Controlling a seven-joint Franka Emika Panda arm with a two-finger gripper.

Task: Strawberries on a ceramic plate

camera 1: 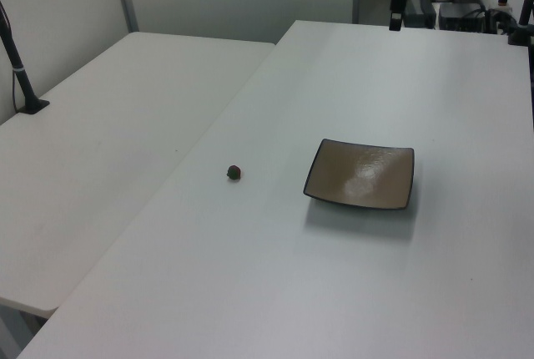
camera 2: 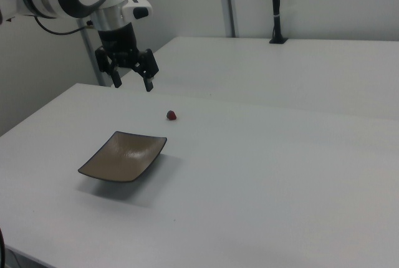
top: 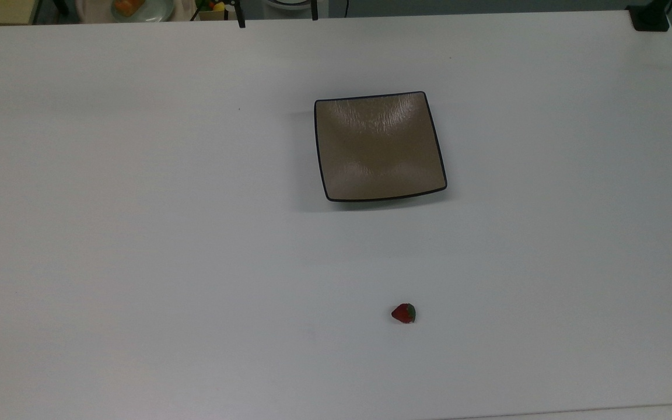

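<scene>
The gripper (camera 2: 132, 84) hangs above the white table (camera 2: 268, 156) with its two fingers spread apart and nothing between them. In the right view the strawberry (camera 2: 171, 116) lies on the table at about five o'clock from it, apart from it. The ceramic plate (top: 379, 146) sits bare; in the top view the strawberry (top: 403, 313) lies well apart at its six o'clock.

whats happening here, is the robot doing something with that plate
Nothing is being handled yet. The gripper hangs open above the white table, holding nothing. The strawberry lies on the table apart from the ceramic plate, which has nothing on it. So the berry has not yet been picked up.
</scene>
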